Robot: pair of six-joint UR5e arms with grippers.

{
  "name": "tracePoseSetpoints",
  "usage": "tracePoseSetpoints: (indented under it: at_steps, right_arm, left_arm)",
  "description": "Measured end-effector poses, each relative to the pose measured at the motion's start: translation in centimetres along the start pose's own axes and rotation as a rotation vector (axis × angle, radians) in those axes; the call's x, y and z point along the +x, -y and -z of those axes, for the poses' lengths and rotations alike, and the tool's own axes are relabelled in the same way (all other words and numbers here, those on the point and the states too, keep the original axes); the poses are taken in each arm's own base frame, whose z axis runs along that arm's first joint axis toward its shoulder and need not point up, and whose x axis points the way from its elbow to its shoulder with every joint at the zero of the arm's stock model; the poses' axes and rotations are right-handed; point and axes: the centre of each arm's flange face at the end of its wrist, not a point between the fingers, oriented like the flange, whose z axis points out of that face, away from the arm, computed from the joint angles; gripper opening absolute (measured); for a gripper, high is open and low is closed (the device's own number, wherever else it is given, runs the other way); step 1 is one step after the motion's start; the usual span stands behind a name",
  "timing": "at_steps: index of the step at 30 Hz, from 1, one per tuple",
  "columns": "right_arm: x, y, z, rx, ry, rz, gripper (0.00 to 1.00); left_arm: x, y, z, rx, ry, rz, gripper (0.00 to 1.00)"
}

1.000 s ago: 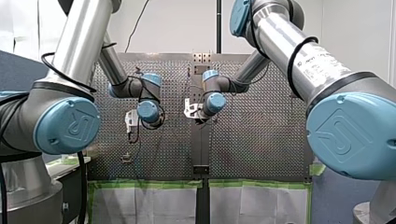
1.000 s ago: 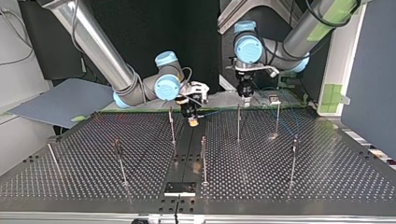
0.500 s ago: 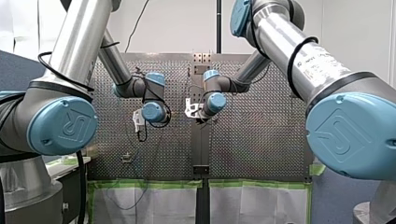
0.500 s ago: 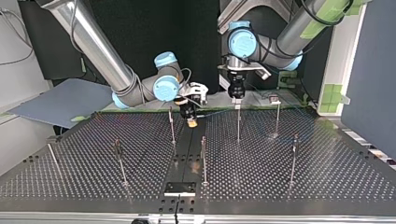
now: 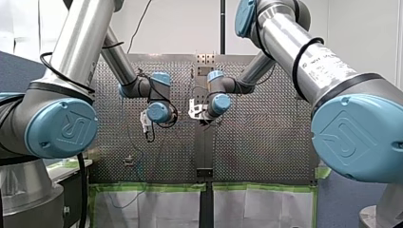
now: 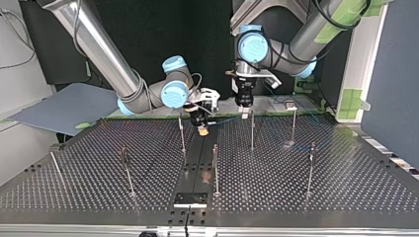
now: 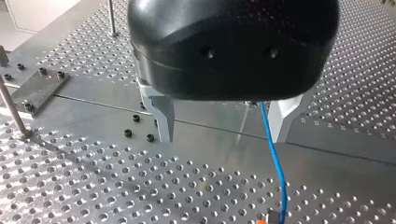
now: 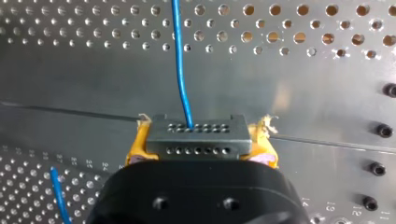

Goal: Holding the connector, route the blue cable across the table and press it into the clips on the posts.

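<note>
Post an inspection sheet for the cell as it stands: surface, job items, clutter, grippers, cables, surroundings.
Surface: perforated table, with upright posts standing on it.
Job's things: connector held at the fingertips; blue cable leaves it across the table.
Clutter: nothing seen.
Grippers: right gripper shut on connector; left gripper open above the table.
Cables: blue cable passes through the open left gripper, unclamped; seating in clips too small to tell.
Surroundings: grey sheet beside the table at the top view's left.
</note>
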Motion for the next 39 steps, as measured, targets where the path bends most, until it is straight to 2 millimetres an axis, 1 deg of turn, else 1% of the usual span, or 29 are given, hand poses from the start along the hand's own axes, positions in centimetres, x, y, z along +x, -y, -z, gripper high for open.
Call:
tracePoseSetpoints:
  at_steps: [4,9,16,32,35,39]
  right_arm:
    - [0.0,-0.2,0.0,0.001,0.000,-0.004,0.00]
    - [0.0,-0.3,-0.1,-0.001,0.002,-0.008,0.00]
    - [0.0,-0.1,0.0,0.008,0.004,-0.010,0.00]
    - [0.0,-0.3,-0.1,0.010,0.003,-0.010,0.00]
    - [0.0,-0.3,-0.1,0.011,0.004,-0.011,0.00]
    - [0.0,-0.3,-0.1,0.011,0.004,-0.011,0.00]
  left_arm:
    - [0.4,0.2,-0.1,0.013,-0.015,0.000,1.00]
    - [1.4,0.6,-0.9,0.006,-0.041,-0.011,1.00]
    - [2.4,0.9,-2.9,-0.026,-0.039,0.010,1.00]
    - [5.1,2.0,-7.6,-0.035,-0.061,0.013,1.00]
    - [5.1,2.0,-8.1,-0.045,-0.057,0.021,1.00]
    - [5.1,2.1,-8.2,-0.050,-0.058,0.021,1.00]
